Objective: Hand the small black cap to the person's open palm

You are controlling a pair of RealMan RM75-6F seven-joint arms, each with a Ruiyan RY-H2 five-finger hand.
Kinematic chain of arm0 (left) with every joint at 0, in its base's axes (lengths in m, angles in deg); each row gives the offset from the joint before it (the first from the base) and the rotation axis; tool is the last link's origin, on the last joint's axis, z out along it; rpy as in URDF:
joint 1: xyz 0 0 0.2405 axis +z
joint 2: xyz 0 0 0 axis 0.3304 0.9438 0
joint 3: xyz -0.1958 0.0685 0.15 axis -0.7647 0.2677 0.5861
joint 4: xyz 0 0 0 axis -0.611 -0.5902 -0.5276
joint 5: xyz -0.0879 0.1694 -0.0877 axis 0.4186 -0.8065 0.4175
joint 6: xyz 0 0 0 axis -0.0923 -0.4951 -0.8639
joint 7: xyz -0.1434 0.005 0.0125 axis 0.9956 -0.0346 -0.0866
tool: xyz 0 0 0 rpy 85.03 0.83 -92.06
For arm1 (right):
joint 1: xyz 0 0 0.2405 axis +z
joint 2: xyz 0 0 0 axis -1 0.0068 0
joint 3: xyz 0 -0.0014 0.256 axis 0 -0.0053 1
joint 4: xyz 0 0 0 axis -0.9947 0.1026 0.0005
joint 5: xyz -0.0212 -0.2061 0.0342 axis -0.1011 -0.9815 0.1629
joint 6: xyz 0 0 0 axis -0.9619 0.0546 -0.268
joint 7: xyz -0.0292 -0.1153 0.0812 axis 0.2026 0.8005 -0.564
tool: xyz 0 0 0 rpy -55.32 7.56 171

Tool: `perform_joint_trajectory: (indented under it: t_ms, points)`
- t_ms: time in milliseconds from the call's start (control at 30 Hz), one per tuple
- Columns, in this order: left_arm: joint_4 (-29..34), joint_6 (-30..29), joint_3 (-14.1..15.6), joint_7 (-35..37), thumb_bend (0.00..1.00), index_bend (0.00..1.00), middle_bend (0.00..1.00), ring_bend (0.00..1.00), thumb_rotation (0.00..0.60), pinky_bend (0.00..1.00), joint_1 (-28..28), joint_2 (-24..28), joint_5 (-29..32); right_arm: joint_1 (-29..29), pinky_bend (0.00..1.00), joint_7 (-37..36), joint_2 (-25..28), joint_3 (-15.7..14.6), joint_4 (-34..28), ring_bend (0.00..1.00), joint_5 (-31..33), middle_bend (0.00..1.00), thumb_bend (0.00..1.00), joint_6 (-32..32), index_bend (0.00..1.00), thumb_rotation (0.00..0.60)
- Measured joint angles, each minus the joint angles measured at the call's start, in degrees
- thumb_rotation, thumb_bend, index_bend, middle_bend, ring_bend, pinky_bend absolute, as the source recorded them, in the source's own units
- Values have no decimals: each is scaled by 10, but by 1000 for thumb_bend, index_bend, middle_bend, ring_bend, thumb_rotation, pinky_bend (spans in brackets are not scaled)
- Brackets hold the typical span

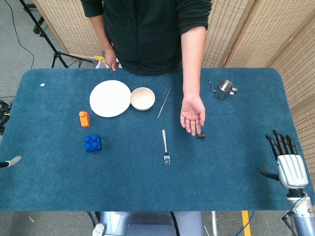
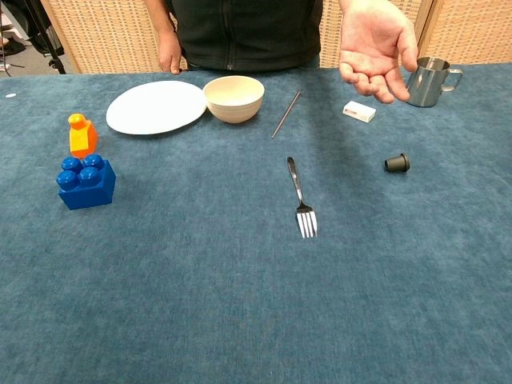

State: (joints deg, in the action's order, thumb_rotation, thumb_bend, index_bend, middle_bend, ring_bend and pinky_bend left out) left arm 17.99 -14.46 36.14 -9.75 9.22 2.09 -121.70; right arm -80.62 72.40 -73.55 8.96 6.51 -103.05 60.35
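Note:
The small black cap (image 1: 201, 135) (image 2: 397, 163) lies on the blue table, just in front of the person's open palm (image 1: 192, 114) (image 2: 374, 48), which is held palm up above the table. My right hand (image 1: 285, 160) hovers near the table's right front corner, fingers spread and holding nothing, well to the right of the cap. Only in the head view does it show. At the left edge of the head view a grey tip of my left arm (image 1: 11, 162) pokes in; the hand itself is hidden.
A fork (image 1: 166, 146) (image 2: 301, 198) lies mid-table. Beyond it stand a white plate (image 1: 110, 98), a cream bowl (image 1: 142, 98), a thin stick (image 1: 164, 103) and a steel pitcher (image 1: 224, 89). A blue brick (image 1: 92, 143) and an orange bottle (image 1: 84, 119) sit left. A small white box (image 2: 359, 112) lies under the palm.

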Motion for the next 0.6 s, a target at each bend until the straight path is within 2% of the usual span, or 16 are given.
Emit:
perform_joint_trajectory:
  t_ms: [267,467,600]
  points:
    - [1,-2,0,2,0,0,0,0,600,0,1,0,0,6,2,-10,-5,-8,0,0,-14,0,0,-13,107,600]
    - [0,0,-1,3,0,0,0,0,600,0,0,0,2,36,2,-26,-22,-6,10,0,-21,0,138,-55,264,600]
    - [-1,6,-3,3,0,0,0,0,600,0,-2,0,8,84,2,-35,-57,10,31,0,-21,0,203,-105,311,600]
